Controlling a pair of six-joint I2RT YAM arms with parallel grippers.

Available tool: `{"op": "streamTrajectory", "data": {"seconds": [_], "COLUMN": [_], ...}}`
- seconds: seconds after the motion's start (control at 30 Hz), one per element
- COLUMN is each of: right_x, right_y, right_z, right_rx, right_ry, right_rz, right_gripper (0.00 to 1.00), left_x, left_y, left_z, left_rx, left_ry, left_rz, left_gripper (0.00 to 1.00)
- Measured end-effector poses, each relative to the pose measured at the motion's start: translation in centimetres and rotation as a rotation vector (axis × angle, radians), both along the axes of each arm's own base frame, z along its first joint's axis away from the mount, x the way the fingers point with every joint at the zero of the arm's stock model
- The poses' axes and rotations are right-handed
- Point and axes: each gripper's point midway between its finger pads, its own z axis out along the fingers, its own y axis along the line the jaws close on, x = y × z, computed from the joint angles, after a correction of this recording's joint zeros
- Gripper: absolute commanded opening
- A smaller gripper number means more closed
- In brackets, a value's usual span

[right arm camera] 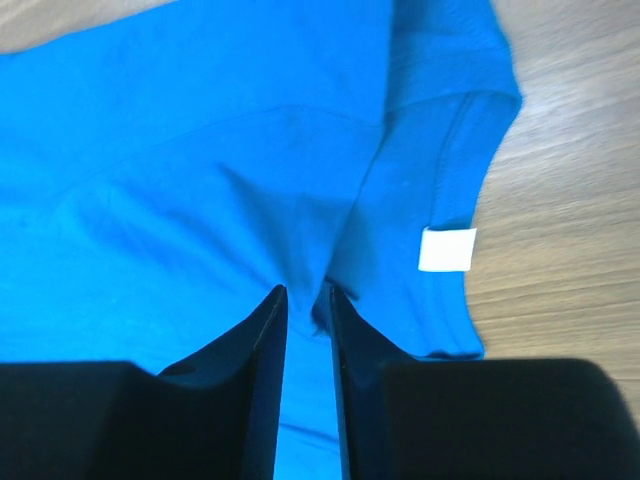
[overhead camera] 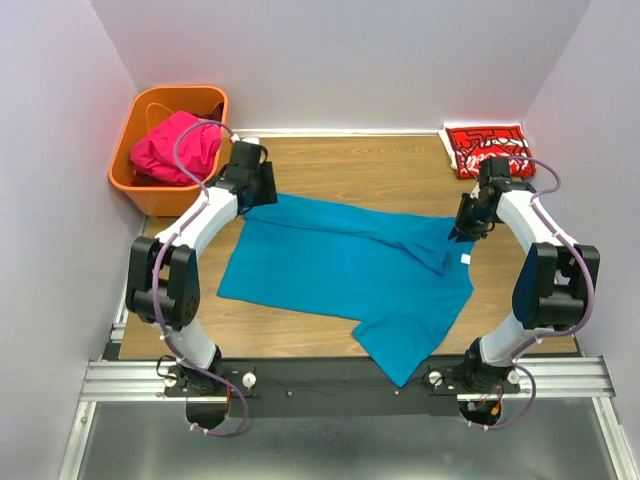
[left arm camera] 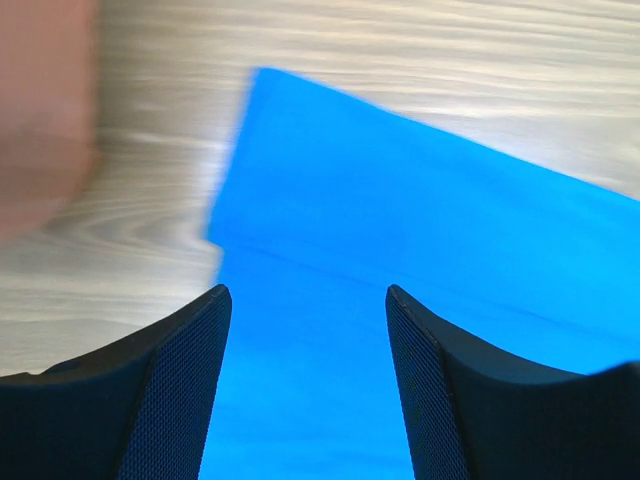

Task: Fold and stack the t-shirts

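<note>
On the table: the blue shirt (overhead camera: 340,265) lies spread over the wooden top (overhead camera: 350,165). A band of cloth is folded over along its far edge, and one sleeve points toward the near edge.
Left gripper (overhead camera: 265,190): low over the shirt's far-left corner. In the wrist view (left arm camera: 305,290) the jaws stand wide apart, with blue cloth below them and nothing between them.
Right gripper (overhead camera: 465,228): at the shirt's right end, by the collar. In the wrist view (right arm camera: 305,290) the jaws stand a narrow gap apart, with blue showing through the gap. The cloth puckers toward the tips.
Tag (right arm camera: 447,249): a small white tag at the collar seam, just right of the right gripper's tips.
Red shirt (overhead camera: 487,148): folded flat at the far-right corner of the table, white print up, well apart from the blue shirt.
Pink shirt (overhead camera: 175,148): crumpled inside the orange basket (overhead camera: 165,200), at the far left beside the wall.
</note>
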Motion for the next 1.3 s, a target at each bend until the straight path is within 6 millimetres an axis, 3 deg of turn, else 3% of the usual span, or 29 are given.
{"op": "streamTrajectory", "data": {"seconds": [0.17,0.27,0.37,0.53,0.7,0.8,0.97,1.17,1.3], "right_x": [0.5,0.5,-0.6,-3.0,-4.8,-5.7,-6.5,-6.0,-5.9], "right_y": [-0.2,0.5,1.7,4.5,7.5,7.1,5.3,4.3,4.3], "right_z": [0.7,1.8,2.2,2.1,1.2,-0.6,-2.3,-3.0,-3.7], "right_rx": [-0.012,0.026,0.078,0.144,0.16,0.132,0.043,-0.004,0.0], "right_ry": [-0.038,-0.1,-0.137,-0.181,-0.187,-0.148,-0.125,-0.162,-0.177], "right_rz": [-0.005,0.012,0.038,0.116,0.178,0.138,0.05,0.011,0.01], "right_gripper": [0.54,0.6,0.6,0.57,0.6,0.66,0.66,0.51,0.47], "left_x": [-2.3,-4.2,-5.7,-6.9,-7.4,-7.6,-8.4,-9.2,-9.4], "left_y": [-6.5,-10.6,-12.4,-13.7,-13.8,-13.5,-12.7,-12.1,-12.0], "left_z": [2.2,1.9,0.7,-0.2,-0.6,-0.5,0.0,-0.6,-1.0], "left_rx": [-0.053,-0.1,-0.116,-0.122,-0.118,-0.114,-0.111,-0.099,-0.095], "left_ry": [-0.076,-0.083,-0.059,-0.049,-0.06,-0.08,-0.117,-0.128,-0.127], "left_rz": [-0.15,-0.257,-0.311,-0.345,-0.353,-0.355,-0.356,-0.362,-0.365], "left_gripper": [0.71,0.71,0.71,0.71,0.71,0.71,0.71,0.71,0.71]}}
